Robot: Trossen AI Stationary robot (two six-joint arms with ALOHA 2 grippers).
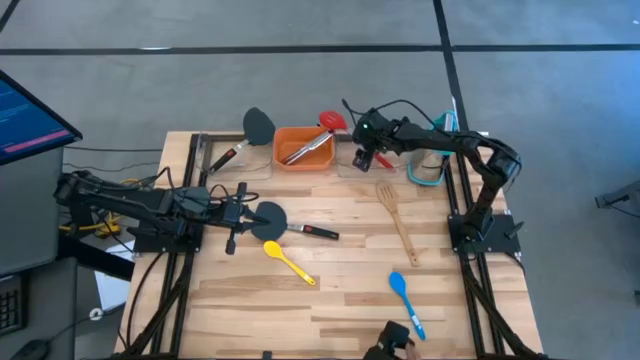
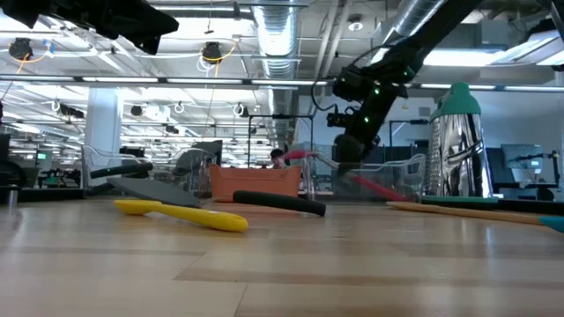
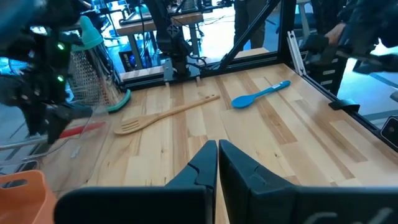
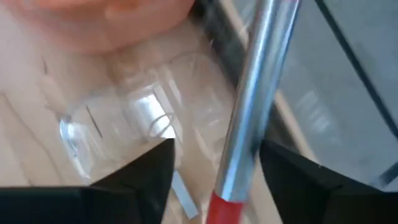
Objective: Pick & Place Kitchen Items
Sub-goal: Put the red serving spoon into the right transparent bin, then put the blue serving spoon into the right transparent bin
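Note:
My right gripper (image 1: pixel 366 152) is open at the table's far side, over a clear bin (image 4: pixel 124 124). Its fingers stand on either side of the metal shaft (image 4: pixel 249 118) of a red-handled utensil (image 1: pixel 380 160) without touching it. The utensil's red head (image 1: pixel 333 122) is by the orange bin's far right corner. My left gripper (image 3: pixel 217 165) is shut and empty, just left of a black spatula's head (image 1: pixel 270 216). A yellow spoon (image 1: pixel 286 259), a blue spoon (image 1: pixel 405 298), a wooden fork (image 1: pixel 396 215) and a second black spatula (image 1: pixel 257 126) lie on the table.
The orange bin (image 1: pixel 322 160) at the far middle holds metal tongs (image 1: pixel 306 150). A metal grater with teal trim (image 1: pixel 430 165) stands at the far right. A monitor (image 1: pixel 30 115) is off the left edge. A dark object (image 1: pixel 392 343) sits at the near edge.

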